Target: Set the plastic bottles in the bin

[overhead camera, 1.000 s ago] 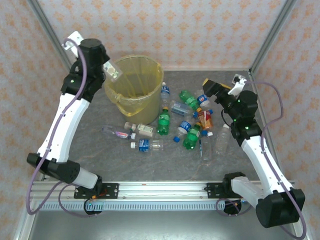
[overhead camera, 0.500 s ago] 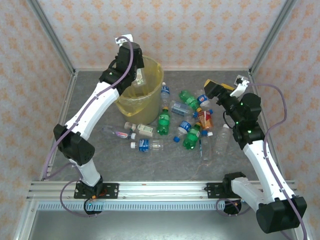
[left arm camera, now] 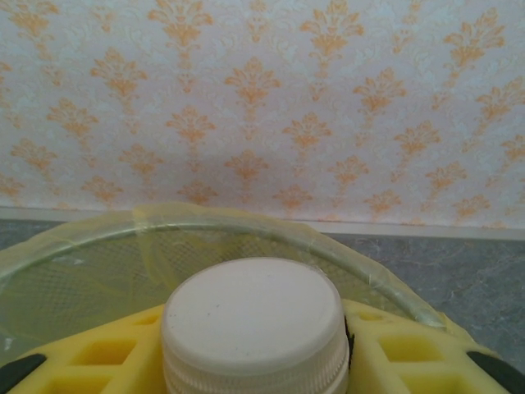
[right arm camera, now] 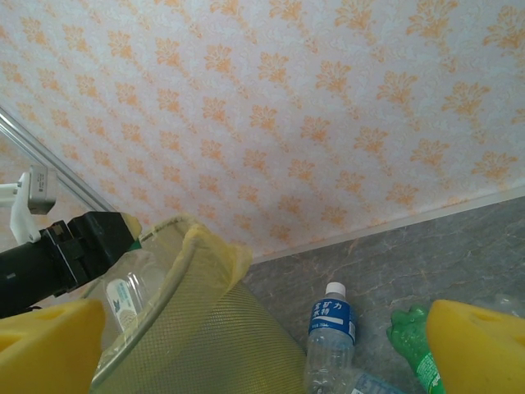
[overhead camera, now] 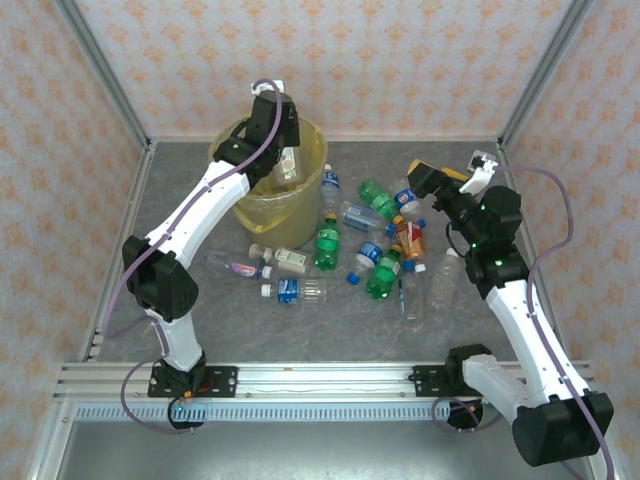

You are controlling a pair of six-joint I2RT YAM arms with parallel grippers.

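Bottles of clear, green and orange plastic (overhead camera: 327, 245) lie scattered on the grey stone-patterned table (overhead camera: 330, 330), just right of the round bin lined with a translucent yellow bag (overhead camera: 265, 205). The left gripper (overhead camera: 285, 148) hangs over the bin's mouth, its jaws clasping a clear plastic bottle with a white cap (left arm camera: 253, 324). The right gripper (overhead camera: 420, 175) hovers above the far bottles, jaws spread wide and empty.

Grey marbled table (overhead camera: 300, 345), yellow-lined bin (overhead camera: 262, 207) standing at back left, plastic bottles (overhead camera: 327, 246) scattered to its right
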